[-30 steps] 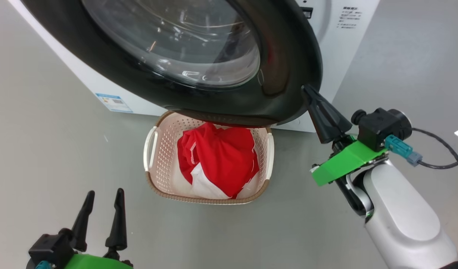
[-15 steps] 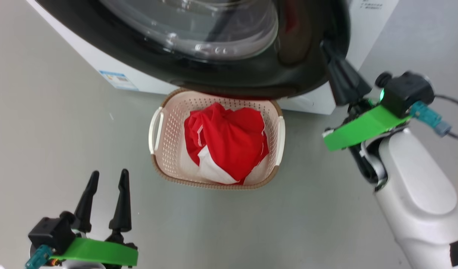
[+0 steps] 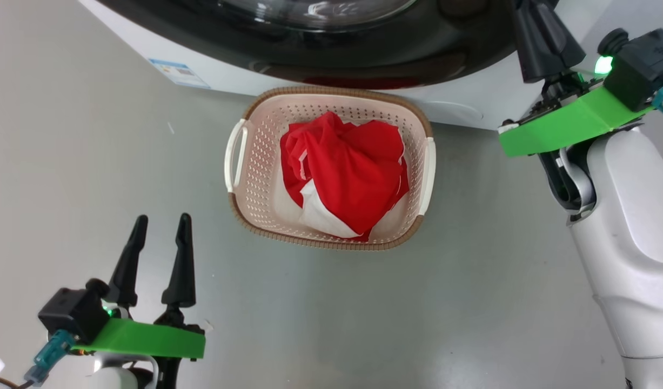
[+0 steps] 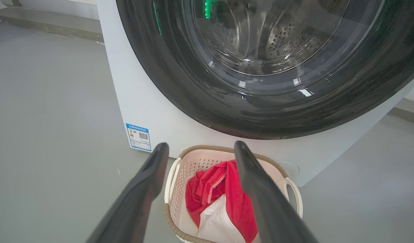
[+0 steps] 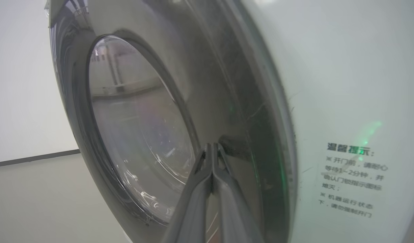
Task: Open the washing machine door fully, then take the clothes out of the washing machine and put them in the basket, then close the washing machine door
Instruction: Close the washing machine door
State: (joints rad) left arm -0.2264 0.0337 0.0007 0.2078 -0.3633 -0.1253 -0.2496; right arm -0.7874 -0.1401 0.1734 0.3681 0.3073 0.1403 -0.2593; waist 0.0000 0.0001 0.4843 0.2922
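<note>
Red clothes (image 3: pixel 345 173) lie in the basket (image 3: pixel 255 178) below the washing machine door (image 3: pixel 363 59). Left gripper (image 3: pixel 163 217) near the basket, fingers apart; right gripper (image 5: pixel 212 148) above, fingers together.

- The floor (image 3: pixel 93 135) was smooth, grey and faintly glossy, with a pale sheen near the bottom edge of the head view
- A small white fleck (image 3: pixel 171 128) lay on the floor in the left half of the head view
- A thin pale mark (image 4: pixel 118 171) showed on the floor in the left wrist view
- A low grey ledge (image 4: pixel 48 28) ran along the floor's far edge, top left of the left wrist view
- A plain white wall (image 5: pixel 21 84) stood at the left of the right wrist view, with a dark strip (image 5: pixel 34 158) along its foot
</note>
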